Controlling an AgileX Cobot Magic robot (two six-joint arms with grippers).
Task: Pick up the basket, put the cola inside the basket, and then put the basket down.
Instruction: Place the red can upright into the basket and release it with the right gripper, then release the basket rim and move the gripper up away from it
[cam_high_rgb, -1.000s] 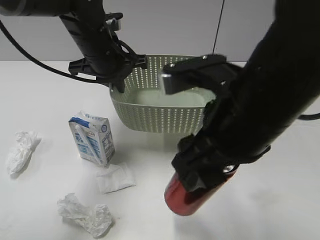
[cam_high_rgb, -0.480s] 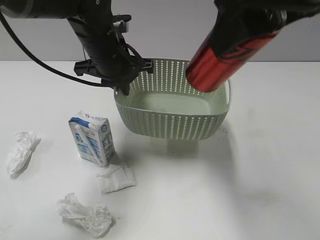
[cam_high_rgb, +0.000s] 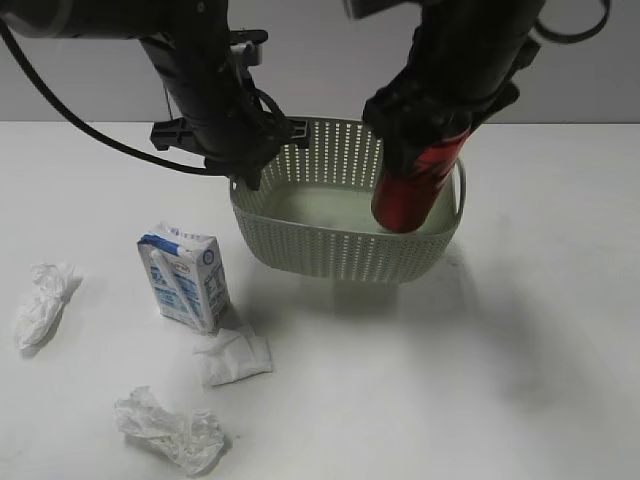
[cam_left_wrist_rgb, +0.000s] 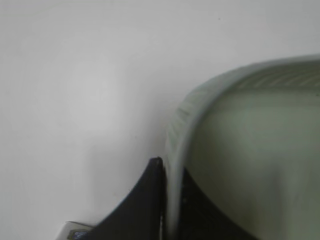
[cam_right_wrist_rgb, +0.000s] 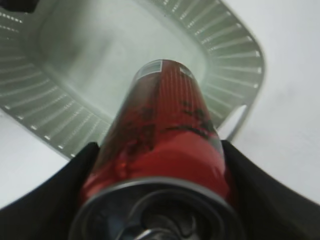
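The pale green perforated basket hangs a little above the white table, its shadow beneath it. My left gripper is shut on its left rim; the left wrist view shows both fingers pinching the wall of the basket. My right gripper is shut on the red cola and holds it nearly upright with its lower end inside the basket at the right side. The right wrist view shows the cola from its silver top, pointing down into the basket, with my fingers on both sides.
A white-and-blue milk carton stands left of the basket. Crumpled white tissues lie at the far left, in front of the carton and near the front edge. The right half of the table is bare white surface.
My right gripper carried the cola from low at the front, up over the basket, then lowered it into the basket's right side. The left gripper and basket stayed nearly still.
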